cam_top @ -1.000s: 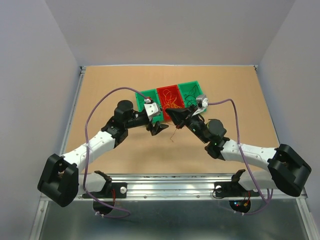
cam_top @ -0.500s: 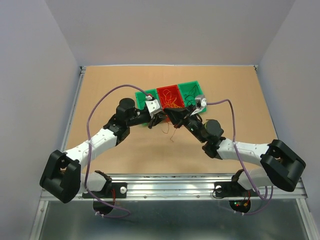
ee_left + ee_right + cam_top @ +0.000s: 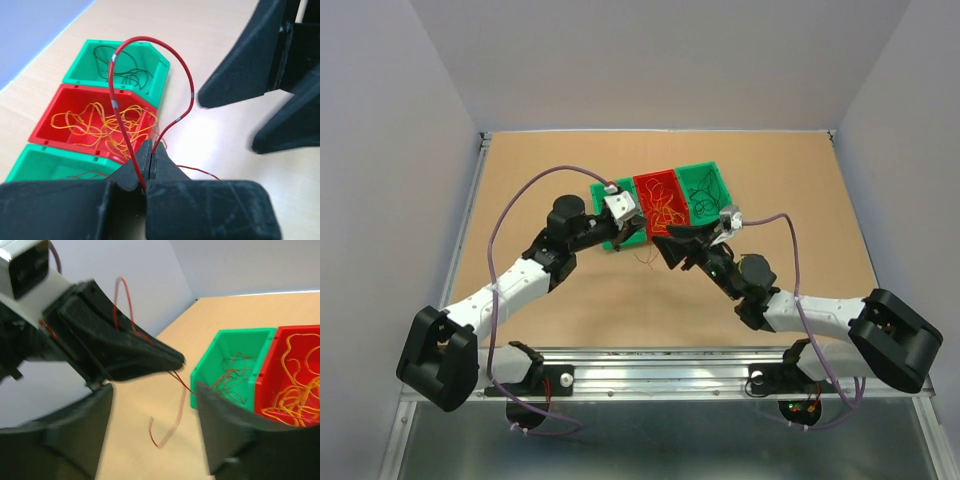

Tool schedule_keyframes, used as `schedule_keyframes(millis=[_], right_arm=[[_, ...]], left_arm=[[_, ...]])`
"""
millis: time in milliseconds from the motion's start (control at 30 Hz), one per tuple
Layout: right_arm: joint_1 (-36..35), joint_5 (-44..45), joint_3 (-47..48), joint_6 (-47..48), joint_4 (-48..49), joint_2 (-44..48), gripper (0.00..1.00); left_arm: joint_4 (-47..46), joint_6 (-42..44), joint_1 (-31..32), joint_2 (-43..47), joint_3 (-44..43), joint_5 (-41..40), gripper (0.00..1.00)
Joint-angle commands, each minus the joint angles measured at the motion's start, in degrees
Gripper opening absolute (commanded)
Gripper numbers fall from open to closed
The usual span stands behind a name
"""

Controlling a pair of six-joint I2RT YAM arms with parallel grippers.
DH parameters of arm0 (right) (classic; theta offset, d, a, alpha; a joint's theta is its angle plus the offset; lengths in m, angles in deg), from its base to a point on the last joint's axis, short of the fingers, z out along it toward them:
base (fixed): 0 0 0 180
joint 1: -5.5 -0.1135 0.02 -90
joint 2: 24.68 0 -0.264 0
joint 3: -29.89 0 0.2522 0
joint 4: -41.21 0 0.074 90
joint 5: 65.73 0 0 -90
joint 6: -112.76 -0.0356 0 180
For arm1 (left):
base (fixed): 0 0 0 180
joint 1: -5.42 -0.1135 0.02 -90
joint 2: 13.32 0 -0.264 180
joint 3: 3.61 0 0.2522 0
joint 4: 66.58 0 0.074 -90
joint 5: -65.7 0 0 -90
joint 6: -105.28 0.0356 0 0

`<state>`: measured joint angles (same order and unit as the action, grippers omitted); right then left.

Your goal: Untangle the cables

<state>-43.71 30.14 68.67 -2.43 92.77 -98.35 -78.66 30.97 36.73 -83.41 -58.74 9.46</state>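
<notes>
We see the left gripper (image 3: 150, 160) pressed together, pinching one thin red wire strand (image 3: 114, 103). The strand stands up from the jaws as a tall loop, and both legs of the loop come back to the pinch. A short free tail trails off on the right arm's side and hangs down toward the tan tabletop (image 3: 540, 170).

The right gripper (image 3: 152, 405) is spread and holds nothing. Its fingers sit either side of the left fingertips and the tail, near them but apart.

The other cables lie sorted:
- curly orange-yellow strands (image 3: 100, 125) in the red plastic bin (image 3: 45, 132)
- dark strands (image 3: 125, 75) in the far green bin (image 3: 160, 65)
- red strands (image 3: 231, 376) in the near green bin (image 3: 235, 335)

We think the next move is the right gripper grasping the held strand. The near green bin lies just beside the left fingertips, lower and on the side away from the right gripper. The left arm is nearer. The loop's long axis is upright.
</notes>
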Motion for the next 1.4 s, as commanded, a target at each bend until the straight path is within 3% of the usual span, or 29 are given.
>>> schedule_keyframes(millis=[0,100,267,467,1000,1267,1367], right_arm=[[-0.4,3.4,-4.7,3.1,4.4,3.7,0.77],[-0.4,3.3,-6.7,6.6,4.3,3.4,0.92],[-0.4,5.6,-6.6,11.3,3.8,-0.1,0.95],[-0.4,4.2,-4.3,17.4,1.2,-3.6,0.91],[1.7,11.5,5.9,21.9,-1.9,-18.3,0.82],[2.5,7.8,9.2,24.7,-2.6,-21.6,0.75],[2.5,6.2,10.1,27.5,-2.5,-23.1,0.67]], left_arm=[[-1.0,-2.1,-2.5,4.4,-2.5,-0.4,0.0],[2.1,-2.8,-3.4,4.7,-4.8,2.9,0.0],[6.0,-2.4,-3.9,5.0,-6.2,4.6,0.0],[9.2,-2.3,-5.1,5.3,-8.0,6.8,0.0],[12.7,-1.4,-6.3,7.5,-9.2,14.0,0.0],[15.2,-0.9,-6.4,7.1,-10.4,16.7,0.0],[15.8,-0.8,-6.5,7.3,-10.7,17.4,0.0]])
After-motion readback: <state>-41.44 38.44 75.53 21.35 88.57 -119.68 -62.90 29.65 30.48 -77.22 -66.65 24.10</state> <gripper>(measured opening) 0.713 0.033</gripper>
